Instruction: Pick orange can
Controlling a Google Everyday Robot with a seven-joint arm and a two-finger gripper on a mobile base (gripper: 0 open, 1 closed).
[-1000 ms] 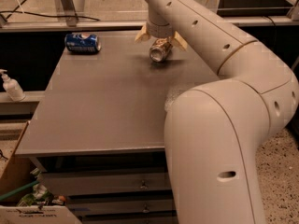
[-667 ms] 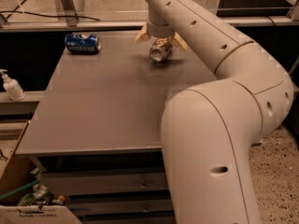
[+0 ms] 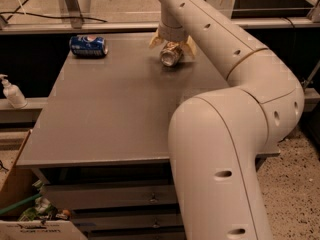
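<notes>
The orange can (image 3: 171, 54) lies on its side at the far middle of the grey table (image 3: 110, 114), its silver end facing the camera. My gripper (image 3: 172, 48) reaches down from above onto the can. It is open, with one finger (image 3: 156, 40) to the left of the can and the other to its right. The can rests on the table surface between them. The wrist hides the top of the can.
A blue can (image 3: 88, 46) lies on its side at the far left of the table. My big white arm (image 3: 225, 134) fills the right half of the view. A soap bottle (image 3: 12, 92) stands on a ledge left of the table. Drawers and a cardboard box sit below.
The gripper has moved down slightly and begun to close; the orange can stays in the same place. The near part of the arm has shifted slightly. The blue can has not moved.
</notes>
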